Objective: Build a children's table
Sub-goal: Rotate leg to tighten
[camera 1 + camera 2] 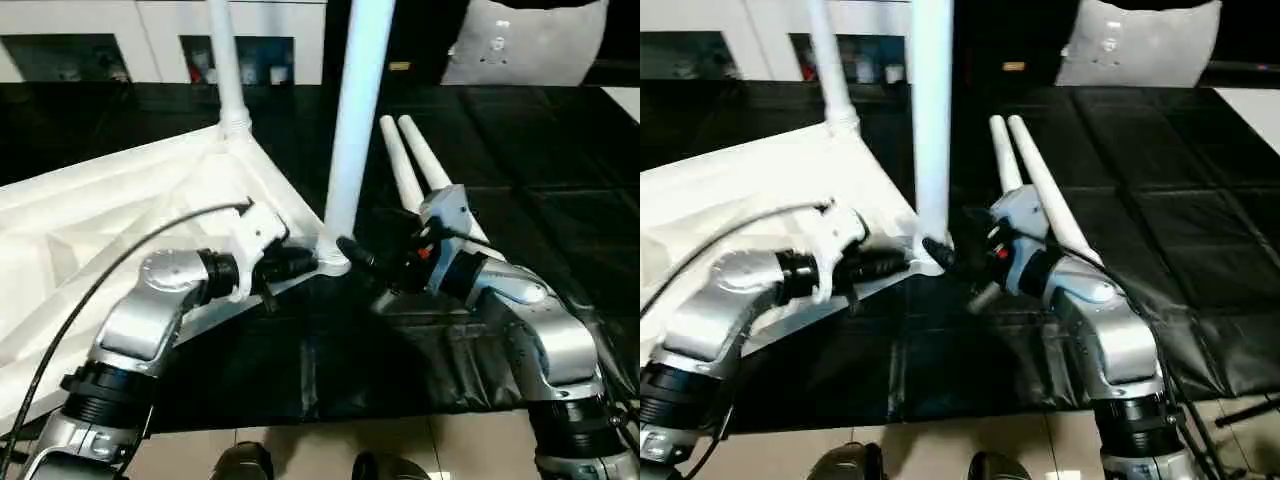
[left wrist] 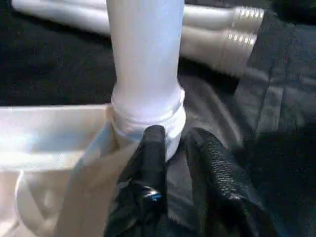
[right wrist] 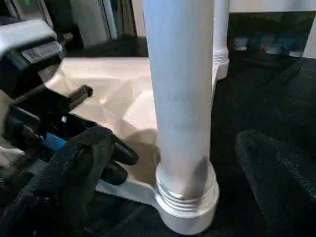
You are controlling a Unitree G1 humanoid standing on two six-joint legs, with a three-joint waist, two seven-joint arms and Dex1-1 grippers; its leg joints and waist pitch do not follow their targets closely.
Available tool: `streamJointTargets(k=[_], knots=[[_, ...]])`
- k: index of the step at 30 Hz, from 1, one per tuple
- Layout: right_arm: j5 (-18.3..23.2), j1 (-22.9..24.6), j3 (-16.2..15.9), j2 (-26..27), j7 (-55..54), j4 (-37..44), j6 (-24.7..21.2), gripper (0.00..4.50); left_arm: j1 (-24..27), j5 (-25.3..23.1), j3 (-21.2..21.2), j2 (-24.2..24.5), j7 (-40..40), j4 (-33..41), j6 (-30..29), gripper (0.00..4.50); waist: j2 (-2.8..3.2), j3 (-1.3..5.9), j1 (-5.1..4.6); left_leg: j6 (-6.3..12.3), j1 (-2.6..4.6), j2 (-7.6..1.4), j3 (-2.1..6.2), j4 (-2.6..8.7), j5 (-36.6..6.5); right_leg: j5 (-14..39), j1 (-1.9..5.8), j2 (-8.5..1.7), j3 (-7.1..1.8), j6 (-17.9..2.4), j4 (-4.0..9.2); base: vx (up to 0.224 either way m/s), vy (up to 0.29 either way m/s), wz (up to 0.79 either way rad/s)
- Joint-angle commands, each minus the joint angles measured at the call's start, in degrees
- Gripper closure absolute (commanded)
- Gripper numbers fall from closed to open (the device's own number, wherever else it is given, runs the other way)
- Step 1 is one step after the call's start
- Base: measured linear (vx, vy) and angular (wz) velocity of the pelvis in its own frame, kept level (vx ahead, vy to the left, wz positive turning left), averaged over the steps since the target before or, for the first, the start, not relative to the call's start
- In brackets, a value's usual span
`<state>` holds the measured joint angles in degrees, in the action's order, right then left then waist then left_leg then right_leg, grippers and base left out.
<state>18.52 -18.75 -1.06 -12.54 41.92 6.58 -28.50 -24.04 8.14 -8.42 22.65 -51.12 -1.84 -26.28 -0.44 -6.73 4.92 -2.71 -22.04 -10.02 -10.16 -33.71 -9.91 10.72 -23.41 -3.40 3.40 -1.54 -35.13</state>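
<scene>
The white tabletop (image 1: 110, 220) lies upside down on the left, ribbed side up. One leg (image 1: 228, 70) stands in its far corner socket. A second leg (image 1: 355, 120) stands upright in the near corner socket (image 3: 190, 207). Two loose legs (image 1: 420, 165) lie side by side on the mat behind my right arm. My left gripper (image 2: 175, 138) sits at the near socket with its fingers (image 2: 153, 148) a little apart, straddling the tabletop's edge. My right gripper (image 3: 182, 148) is open wide around the base of the near leg, both fingers (image 3: 84, 163) clear of it.
A black mat (image 1: 520, 200) covers the work area, and its front edge meets light floor tiles (image 1: 300, 450). White cabinets with dark openings (image 1: 100, 40) line the back. A pale bulky object (image 1: 520, 40) sits at the back right.
</scene>
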Motion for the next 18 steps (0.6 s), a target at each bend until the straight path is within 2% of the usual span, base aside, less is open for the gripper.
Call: streamJointTargets(k=[1,2,3,6,7,10,13,14,16,17,18], knots=[[1.86,0.29,0.61,0.31,-0.12,1.62,-0.90,0.00,1.13,1.15,1.37,1.02,-0.32,2.41,-1.51,3.42,0.08,4.74,0.14,2.49,1.01,-3.23,1.18,3.92,-7.88,9.88,3.09,-5.24,-3.16,-12.01,3.81,0.000,0.000,0.00],[2.27,0.60,0.25,0.35,0.12,2.26,-1.37,0.00,1.86,2.01,2.52,1.67,-0.25,4.27,-3.40,3.42,0.01,4.87,0.13,2.30,1.03,-3.23,1.17,3.90,-7.62,9.86,3.11,-5.20,-3.13,-12.06,3.72,0.000,0.000,0.00],[2.76,0.94,-0.06,0.32,0.24,3.00,-2.19,0.00,2.53,2.43,3.60,2.32,-0.06,5.91,-5.07,3.42,0.27,4.86,0.21,2.20,1.19,-3.19,1.13,3.88,-7.54,9.88,2.93,-4.97,-3.12,-11.86,3.72,0.000,0.000,0.00],[3.55,2.24,-1.95,-0.43,1.45,5.10,-3.97,0.00,4.15,0.63,7.70,5.36,4.63,8.71,-10.59,3.42,0.64,5.00,0.22,1.87,1.21,-3.10,1.19,3.85,-7.75,9.11,2.93,-4.76,-3.00,-11.81,3.66,0.000,0.000,0.00],[3.55,2.24,-1.95,-0.43,1.45,5.10,-3.97,0.00,4.15,0.63,7.70,5.36,4.63,8.71,-10.59,3.42,0.62,4.99,0.17,1.63,1.25,-3.15,1.17,3.87,-8.03,9.14,2.92,-4.74,-3.01,-11.79,3.62,0.000,0.000,0.00],[3.80,4.06,-4.53,-1.63,2.85,7.35,-5.30,0.00,5.62,-1.52,11.87,7.84,8.97,10.33,-13.50,3.42,0.95,5.11,0.40,1.17,1.25,-3.11,1.35,3.83,-8.67,9.75,3.05,-4.77,-2.98,-11.36,3.78,0.000,0.000,0.00],[2.20,5.25,-7.30,-2.35,2.86,8.05,-5.09,0.00,7.16,-1.33,11.85,8.71,8.99,12.99,-15.72,3.68,1.10,5.16,0.49,0.67,1.41,-3.18,1.40,3.90,-9.21,9.98,2.81,-4.70,-2.95,-11.30,3.82,0.000,0.000,0.00],[1.38,5.33,-7.97,-2.01,1.94,7.78,-5.11,0.00,7.56,-1.66,11.42,8.68,9.39,13.61,-16.25,3.76,1.53,5.17,0.63,0.34,1.41,-3.21,1.47,3.93,-9.69,10.01,2.79,-4.77,-3.00,-11.60,3.76,0.000,0.000,0.00],[0.46,5.43,-8.79,-1.60,0.65,7.54,-5.31,0.00,8.10,-1.98,10.87,8.73,10.07,14.63,-17.26,3.92,1.23,5.14,0.60,-0.11,1.37,-3.22,1.49,4.03,-10.65,10.45,2.77,-4.76,-3.02,-11.58,3.80,0.000,0.000,0.00],[-0.40,5.33,-9.47,-0.98,-0.52,7.28,-5.19,0.00,8.30,-3.51,10.65,8.68,11.95,14.67,-17.53,3.92,1.62,5.35,0.73,-0.37,1.43,-3.16,1.53,3.92,-11.13,11.07,2.82,-4.85,-3.08,-11.39,3.78,0.000,0.000,0.00],[-0.55,5.14,-9.96,0.00,-1.68,7.38,-5.59,0.00,8.62,-5.34,10.51,9.14,14.12,14.51,-18.03,4.13,1.67,5.31,0.63,-0.49,1.46,-3.18,1.53,3.97,-11.39,11.06,2.70,-4.73,-3.09,-11.22,3.89,0.000,0.000,0.00]])
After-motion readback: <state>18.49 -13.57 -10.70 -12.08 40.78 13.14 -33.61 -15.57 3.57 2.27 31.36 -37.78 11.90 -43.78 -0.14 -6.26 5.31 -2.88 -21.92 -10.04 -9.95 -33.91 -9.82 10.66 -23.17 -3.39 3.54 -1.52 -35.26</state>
